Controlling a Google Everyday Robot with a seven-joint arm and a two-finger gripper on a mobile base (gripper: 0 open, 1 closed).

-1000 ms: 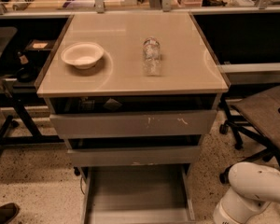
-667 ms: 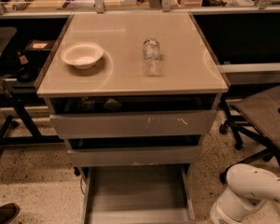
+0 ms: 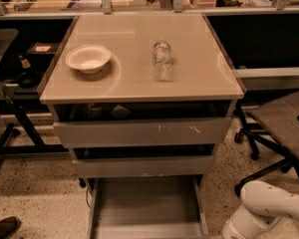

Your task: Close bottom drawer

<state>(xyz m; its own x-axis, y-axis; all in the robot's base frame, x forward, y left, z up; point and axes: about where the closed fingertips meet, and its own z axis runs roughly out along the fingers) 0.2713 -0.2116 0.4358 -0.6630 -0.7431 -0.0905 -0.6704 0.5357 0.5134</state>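
One dark shoe (image 3: 2, 227) showed at the lower left corner on the speckled floor (image 3: 35, 193). Right of it stood the cabinet (image 3: 139, 99). Its beige top (image 3: 134, 83) carried a white bowl (image 3: 88, 59) on the left part and a clear bottle (image 3: 162, 59) near the middle, the two well apart. Below the top, the widest grey drawer front (image 3: 142, 132), marked with white scratches, sat slightly out, with a dark gap above it in which small items were dimly seen. Beneath it the mid-width drawer front (image 3: 144, 166) also sat slightly out. The bottom drawer (image 3: 144, 203) was at the foot of the cabinet, standing well out toward the camera, with its flat grey tray exposed and its low front panel at the lower edge of the view. To the right, an office chair (image 3: 284, 128) stood beside the cabinet, apart from it. At the lower right corner a white arm segment (image 3: 269, 208) of the robot lay near the drawer's right side without touching it. The gripper was not within the view, so whether it was spread or pressed together could not be told
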